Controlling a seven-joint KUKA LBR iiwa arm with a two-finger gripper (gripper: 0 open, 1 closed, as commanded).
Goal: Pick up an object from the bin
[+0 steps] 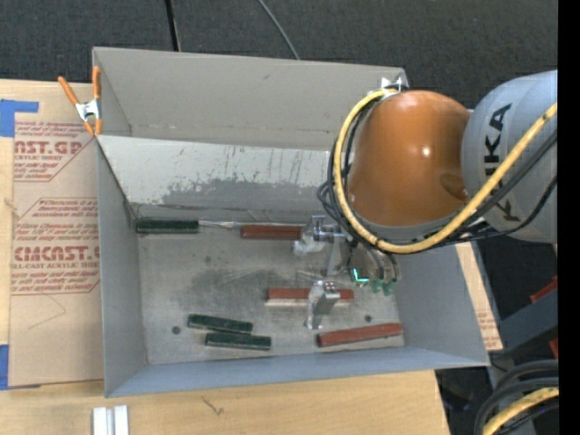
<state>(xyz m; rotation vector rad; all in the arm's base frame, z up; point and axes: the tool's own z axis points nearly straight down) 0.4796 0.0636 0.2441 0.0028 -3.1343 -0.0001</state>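
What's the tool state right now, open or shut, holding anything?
Tool: open, holding nothing; one finger by the upper red-handled piece, the other at the middle red-handled piece.

Grey bin (119, 243) with red bars (358, 335), green bars (220, 323)

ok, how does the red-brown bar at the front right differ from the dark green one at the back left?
Colour: the front-right bar is red-brown, the back-left bar dark green. Place: red-brown near the bin's front wall, green along its back wall. Both are slim bars lying flat.
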